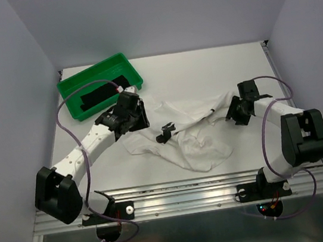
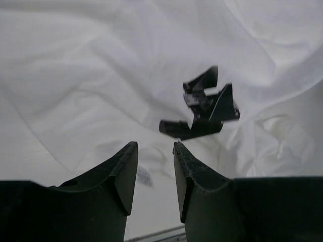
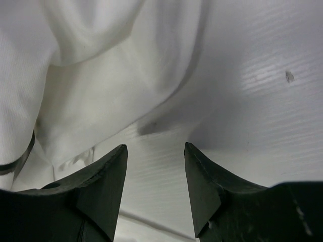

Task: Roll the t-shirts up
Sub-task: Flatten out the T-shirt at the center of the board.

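At far left I see the green plastic tray (image 1: 91,69) holding black strips (image 1: 101,96). My left gripper (image 2: 155,146) sits over the left edge of the wrinkled white cotton t-shirt (image 1: 198,143), its jaws parted only narrowly and gripping nothing. The shirt lies crumpled mid-table with a black print on it. At its right end, my right gripper (image 3: 155,148) is parted wider and is empty.

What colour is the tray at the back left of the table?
Green; the tray shows best in the top external view.
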Controlling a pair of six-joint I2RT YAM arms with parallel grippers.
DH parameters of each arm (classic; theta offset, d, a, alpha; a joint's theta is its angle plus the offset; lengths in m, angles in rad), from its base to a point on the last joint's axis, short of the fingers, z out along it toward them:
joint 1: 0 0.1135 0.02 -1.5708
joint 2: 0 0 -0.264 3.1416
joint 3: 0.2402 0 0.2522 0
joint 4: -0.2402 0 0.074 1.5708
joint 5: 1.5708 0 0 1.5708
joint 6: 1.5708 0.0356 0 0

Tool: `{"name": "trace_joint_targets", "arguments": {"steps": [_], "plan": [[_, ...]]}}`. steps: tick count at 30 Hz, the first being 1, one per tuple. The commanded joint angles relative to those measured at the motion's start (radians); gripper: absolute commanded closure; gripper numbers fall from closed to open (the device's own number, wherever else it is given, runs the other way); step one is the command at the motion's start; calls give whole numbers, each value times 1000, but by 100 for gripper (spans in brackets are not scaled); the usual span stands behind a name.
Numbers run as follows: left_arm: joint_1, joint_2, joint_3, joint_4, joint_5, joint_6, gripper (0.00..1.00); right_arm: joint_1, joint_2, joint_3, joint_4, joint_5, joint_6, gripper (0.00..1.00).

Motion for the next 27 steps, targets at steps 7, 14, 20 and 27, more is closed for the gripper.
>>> {"name": "trace_joint_targets", "arguments": {"steps": [7,14,20,27], "plan": [[-126,-122,-366,126,105,-273,55,-6,193,202,73,111,13,58],[-136,11,-337,166,66,-261,45,-47,175,253,73,174,28,99],[-133,199,-236,167,0,-221,53,-130,34,158,73,199,8,99],[-99,358,-84,120,-70,-146,100,-230,-65,86,56,207,10,99]]}}
